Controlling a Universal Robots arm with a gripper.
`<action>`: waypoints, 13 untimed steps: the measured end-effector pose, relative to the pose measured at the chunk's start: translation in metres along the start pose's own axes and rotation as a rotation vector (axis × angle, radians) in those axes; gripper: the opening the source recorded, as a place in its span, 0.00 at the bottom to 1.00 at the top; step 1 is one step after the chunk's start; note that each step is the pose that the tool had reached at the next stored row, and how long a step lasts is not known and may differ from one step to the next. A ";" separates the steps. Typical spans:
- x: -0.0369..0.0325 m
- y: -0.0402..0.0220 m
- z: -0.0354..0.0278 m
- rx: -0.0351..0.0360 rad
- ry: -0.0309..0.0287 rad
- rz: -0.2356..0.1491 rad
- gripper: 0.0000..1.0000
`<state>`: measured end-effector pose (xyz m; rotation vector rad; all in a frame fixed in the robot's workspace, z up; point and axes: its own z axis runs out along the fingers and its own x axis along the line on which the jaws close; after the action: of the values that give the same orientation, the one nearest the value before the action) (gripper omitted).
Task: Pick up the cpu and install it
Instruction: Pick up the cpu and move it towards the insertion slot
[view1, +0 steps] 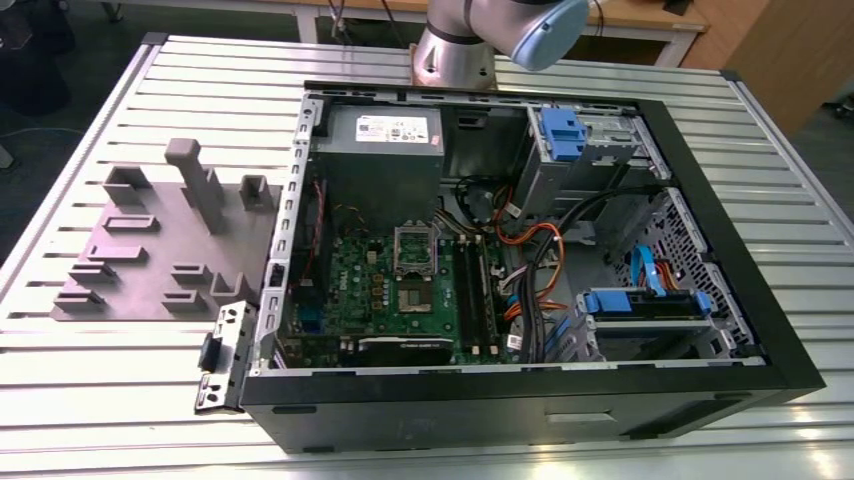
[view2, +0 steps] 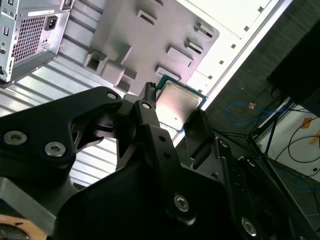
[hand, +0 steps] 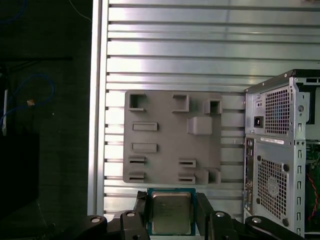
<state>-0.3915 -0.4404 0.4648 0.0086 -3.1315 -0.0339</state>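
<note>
The cpu is a small flat square chip with a silver-grey metal top and a green rim. My gripper is shut on it, one black finger on each of two opposite edges. In the second wrist view the cpu sits the same way between the fingers of the gripper. I hold it high above the slatted table, near the edge of the grey fixture plate. In the exterior view the green motherboard lies inside the open computer case, with its silver socket frame near the middle.
The fixture plate with raised blocks lies at the exterior view's left of the case. The arm's base stands behind the case. Cables, drive bays and a power supply crowd the case. The table edge borders dark floor.
</note>
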 end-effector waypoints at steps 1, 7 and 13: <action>-0.0008 0.0000 0.0000 0.0000 0.0000 0.000 0.47; -0.0018 0.0000 0.0000 0.0001 0.0000 0.000 0.47; -0.0027 0.0000 -0.0001 0.0001 0.0001 0.000 0.47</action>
<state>-0.3889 -0.4404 0.4649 0.0087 -3.1314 -0.0338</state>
